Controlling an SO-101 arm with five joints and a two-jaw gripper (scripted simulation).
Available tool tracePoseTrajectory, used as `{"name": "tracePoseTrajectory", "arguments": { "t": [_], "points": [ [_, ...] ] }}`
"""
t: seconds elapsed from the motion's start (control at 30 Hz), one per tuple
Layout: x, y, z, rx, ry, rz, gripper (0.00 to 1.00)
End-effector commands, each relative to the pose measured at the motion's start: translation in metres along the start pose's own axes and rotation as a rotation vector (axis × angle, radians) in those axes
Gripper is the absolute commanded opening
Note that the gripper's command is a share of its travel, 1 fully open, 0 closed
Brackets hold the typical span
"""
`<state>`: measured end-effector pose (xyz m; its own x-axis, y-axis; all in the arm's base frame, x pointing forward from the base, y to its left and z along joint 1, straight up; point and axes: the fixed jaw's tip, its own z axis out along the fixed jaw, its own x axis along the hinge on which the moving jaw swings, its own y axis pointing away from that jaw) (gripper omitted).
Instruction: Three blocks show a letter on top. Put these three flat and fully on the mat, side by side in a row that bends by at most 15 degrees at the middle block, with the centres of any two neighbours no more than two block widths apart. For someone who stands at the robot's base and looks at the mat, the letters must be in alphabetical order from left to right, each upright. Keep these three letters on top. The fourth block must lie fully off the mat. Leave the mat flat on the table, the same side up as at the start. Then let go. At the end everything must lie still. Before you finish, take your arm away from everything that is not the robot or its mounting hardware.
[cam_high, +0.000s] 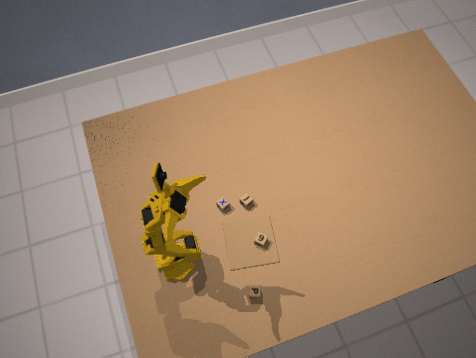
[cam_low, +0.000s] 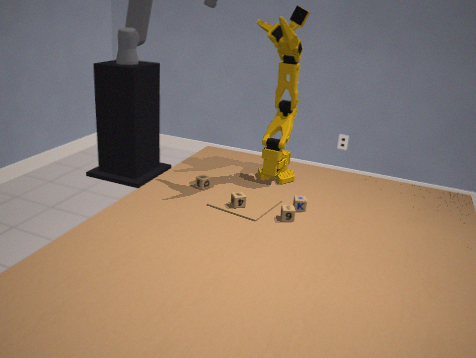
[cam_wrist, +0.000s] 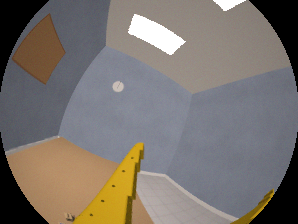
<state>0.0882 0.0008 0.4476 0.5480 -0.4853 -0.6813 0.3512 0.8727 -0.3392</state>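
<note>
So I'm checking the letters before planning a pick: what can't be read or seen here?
- Wrist view: the blocks are tiny specks at the lower left edge, and the yellow finger hides the table beside them.
- Top view: the character on the block beside the X block is too small to read.
- Exterior view: block tops are foreshortened and unreadable.
</note>
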Motion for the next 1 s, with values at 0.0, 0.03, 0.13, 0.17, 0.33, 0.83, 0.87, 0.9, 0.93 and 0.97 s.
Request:
{"name": "tracePoseTrajectory", "arguments": {
  "t": [0.0,0.03,0.13,0.17,0.33,0.83,0.87,0.9,0.93,0.97],
  "points": [
    [-0.009,-0.005,-0.007,0.02,-0.038,0.001,1.0],
    [-0.012,-0.006,-0.009,0.024,-0.047,0.001,1.0],
    [-0.017,-0.009,-0.014,0.035,-0.068,0.001,1.0],
    [-0.017,-0.009,-0.015,0.036,-0.071,0.001,1.0],
    [-0.018,-0.009,-0.015,0.037,-0.072,0.001,1.0],
    [0.015,0.008,-0.006,-0.042,0.087,0.039,1.0],
    [0.015,0.008,-0.006,-0.042,0.087,0.039,1.0],
    [0.015,0.008,-0.006,-0.042,0.087,0.039,1.0],
    [0.016,0.008,-0.006,-0.043,0.09,0.039,1.0],
    [0.017,0.009,-0.006,-0.046,0.096,0.041,1.0]
  ]
}}
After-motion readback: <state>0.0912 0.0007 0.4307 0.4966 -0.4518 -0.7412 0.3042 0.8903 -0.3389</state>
